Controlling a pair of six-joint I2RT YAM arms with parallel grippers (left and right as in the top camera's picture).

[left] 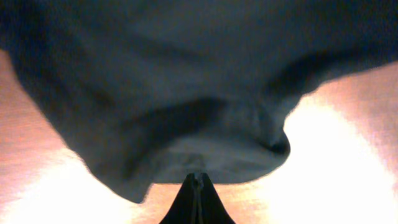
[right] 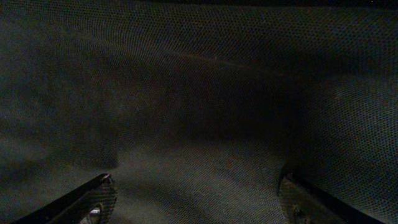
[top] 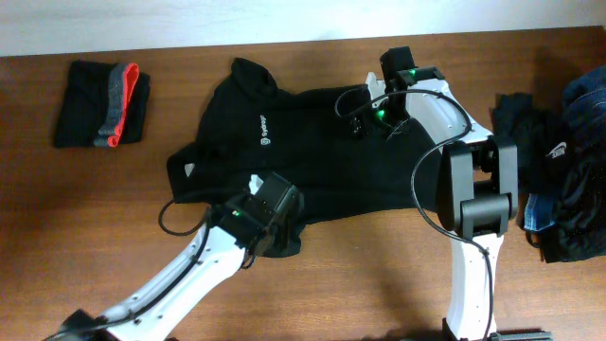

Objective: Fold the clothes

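Note:
A large black short-sleeved shirt point(top: 312, 152) with a small white chest logo point(top: 265, 140) lies spread on the wooden table. My left gripper point(top: 275, 223) is at its near hem. In the left wrist view the fingers point(left: 197, 179) are shut, with their tips above the edge of the bunched dark fabric point(left: 186, 106). My right gripper point(top: 360, 112) is low over the shirt's far right part. In the right wrist view its fingers point(right: 196, 183) are wide open, with black mesh fabric point(right: 199, 93) filling the frame.
A folded stack of black and grey-red garments point(top: 102, 102) lies at the far left. A loose pile of black and blue clothes point(top: 568, 180) lies at the right edge. Bare wooden table point(top: 379, 275) shows in front of the shirt.

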